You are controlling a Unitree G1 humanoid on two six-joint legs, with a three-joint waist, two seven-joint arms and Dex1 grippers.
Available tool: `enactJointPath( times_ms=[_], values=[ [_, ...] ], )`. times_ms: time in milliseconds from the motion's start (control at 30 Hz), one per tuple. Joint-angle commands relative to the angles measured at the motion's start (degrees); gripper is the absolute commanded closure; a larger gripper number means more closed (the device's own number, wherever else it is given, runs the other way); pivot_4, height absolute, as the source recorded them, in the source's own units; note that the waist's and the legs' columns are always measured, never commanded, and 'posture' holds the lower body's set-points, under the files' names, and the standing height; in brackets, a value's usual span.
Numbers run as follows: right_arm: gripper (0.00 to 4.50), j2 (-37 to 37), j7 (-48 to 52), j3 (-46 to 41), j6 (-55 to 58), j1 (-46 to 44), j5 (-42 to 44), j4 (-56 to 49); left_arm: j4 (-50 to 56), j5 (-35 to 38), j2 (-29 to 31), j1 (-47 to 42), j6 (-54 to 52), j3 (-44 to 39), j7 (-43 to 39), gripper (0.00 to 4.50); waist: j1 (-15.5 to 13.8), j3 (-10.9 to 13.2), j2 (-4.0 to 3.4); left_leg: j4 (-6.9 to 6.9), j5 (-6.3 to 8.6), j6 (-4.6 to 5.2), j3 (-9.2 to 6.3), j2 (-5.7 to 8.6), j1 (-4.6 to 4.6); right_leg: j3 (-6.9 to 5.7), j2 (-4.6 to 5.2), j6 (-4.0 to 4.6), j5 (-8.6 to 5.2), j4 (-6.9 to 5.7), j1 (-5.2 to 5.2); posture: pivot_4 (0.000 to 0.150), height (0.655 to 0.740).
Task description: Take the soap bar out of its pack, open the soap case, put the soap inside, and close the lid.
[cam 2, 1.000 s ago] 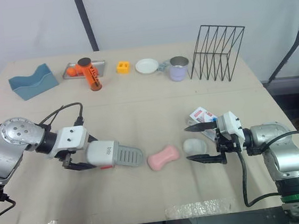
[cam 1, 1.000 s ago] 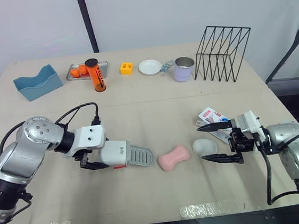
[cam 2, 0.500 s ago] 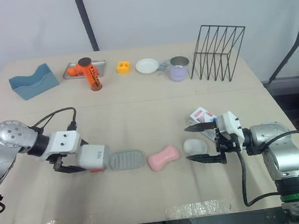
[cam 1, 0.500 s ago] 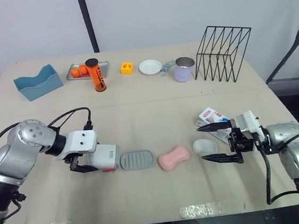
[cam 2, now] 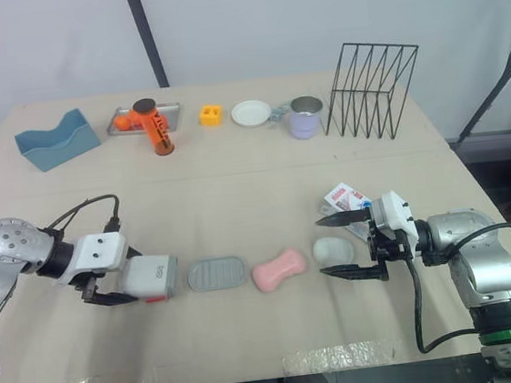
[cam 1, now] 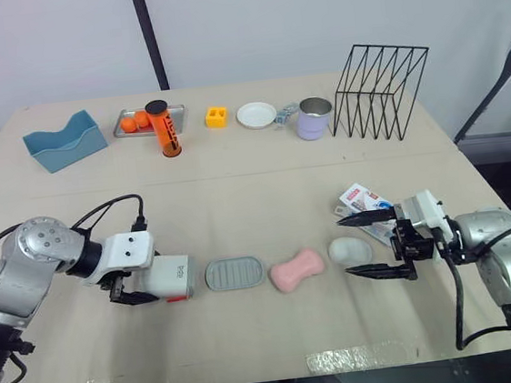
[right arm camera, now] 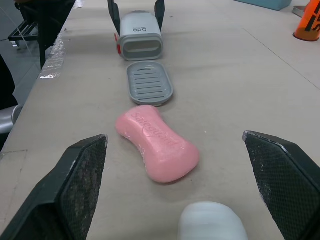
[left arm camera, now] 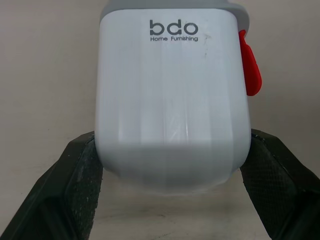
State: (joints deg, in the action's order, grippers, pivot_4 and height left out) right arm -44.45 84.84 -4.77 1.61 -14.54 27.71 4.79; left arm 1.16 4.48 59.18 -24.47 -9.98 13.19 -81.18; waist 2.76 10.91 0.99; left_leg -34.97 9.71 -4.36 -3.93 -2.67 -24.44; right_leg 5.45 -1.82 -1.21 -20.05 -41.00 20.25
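**Shell drawn leftward, clear of its grey tray**

Since the earlier frames, our left tool [cam 1: 151, 283] has carried the white case shell [left arm camera: 172, 100] further to our left. A narrow strip of bare tabletop [cam 1: 265, 190] now separates the shell from the grey tray [cam 1: 235, 272]. A second ago the tray was still partly inside it. The tray, the soap and our right arm sit where they were.

Our left tool is pinching the shell at its closed end, one black finger on each side. The shell's long axis runs left to right, and its open mouth faces the tray on our right. A red tab [left arm camera: 248, 65] sits on one side of the shell.

The tray lies flat with its ribbed face up. Its long axis is also left to right, in line with the shell.

Just beside the tray's right end lies the pink soap [cam 1: 298, 270], unwrapped and bare on the tabletop. Its long axis follows the same line, though the right end is angled slightly away from us. We can read raised lettering on its top face in the right wrist view.

Next along the row is a white rounded lump [cam 2: 333, 250]. Our right tool [cam 1: 346, 248] is spread wide with a finger on either side of it, touching neither side. The soap pack [cam 1: 363, 200] lies flat just beyond that tool's far finger.
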Motion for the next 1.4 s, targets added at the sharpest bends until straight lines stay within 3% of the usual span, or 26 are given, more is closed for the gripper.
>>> enactJointPath(
  times_ms=[33,333,400,833,1167,1400],
  values=[
    [0.04,-0.17,0.53,-0.30,-0.87,-0.99,0.12,-0.05,-1.29,-0.25,-0.06,-0.09,1.67,-1.70,0.96,0.87,0.00,0.00,0.00,0.00,0.00,0.00,0.00,0.00,0.00,0.00,0.00,0.00,0.00,0.00,0.00,0.150,0.7400],
    [0.04,-0.72,1.15,-0.53,-1.18,-1.09,0.06,0.41,-2.64,0.64,-0.18,0.47,3.15,-1.09,-0.30,0.87,0.00,0.00,0.00,0.00,0.00,0.00,0.00,0.00,0.00,0.00,0.00,0.00,0.00,-0.01,0.00,0.150,0.7400],
    [0.00,-0.81,1.31,-0.52,-1.30,-1.03,0.03,0.50,-2.78,0.90,-0.13,0.51,3.32,-1.16,-0.49,0.02,0.00,0.00,0.00,0.00,0.00,0.00,0.00,0.00,0.00,0.00,0.00,0.00,0.00,-0.01,0.00,0.150,0.7400],
    [0.00,-0.89,2.19,-0.32,-1.24,-1.47,-0.54,0.55,-2.78,3.06,0.15,-0.21,4.23,-2.53,-2.38,0.01,0.00,0.00,0.00,0.00,0.00,0.00,0.00,0.00,0.00,0.00,0.00,0.00,0.00,-0.01,0.00,0.150,0.7400],
    [0.00,-3.84,2.31,3.83,2.13,-5.25,-3.20,-3.09,0.20,12.67,0.34,-0.27,1.37,-8.22,-6.11,0.01,0.02,0.01,-0.02,0.00,0.00,0.00,0.01,-0.01,0.00,0.00,0.00,0.00,0.00,-0.01,0.01,0.150,0.7400],
    [0.00,-4.95,2.24,9.47,5.22,-10.53,-6.30,-9.72,11.56,22.71,-5.87,5.38,-1.22,-13.20,-1.08,0.01,0.10,0.03,-0.06,-0.02,0.00,0.00,0.00,-0.02,-0.01,-0.03,0.02,-0.01,0.00,-0.01,0.01,0.150,0.7400]
  ],
)
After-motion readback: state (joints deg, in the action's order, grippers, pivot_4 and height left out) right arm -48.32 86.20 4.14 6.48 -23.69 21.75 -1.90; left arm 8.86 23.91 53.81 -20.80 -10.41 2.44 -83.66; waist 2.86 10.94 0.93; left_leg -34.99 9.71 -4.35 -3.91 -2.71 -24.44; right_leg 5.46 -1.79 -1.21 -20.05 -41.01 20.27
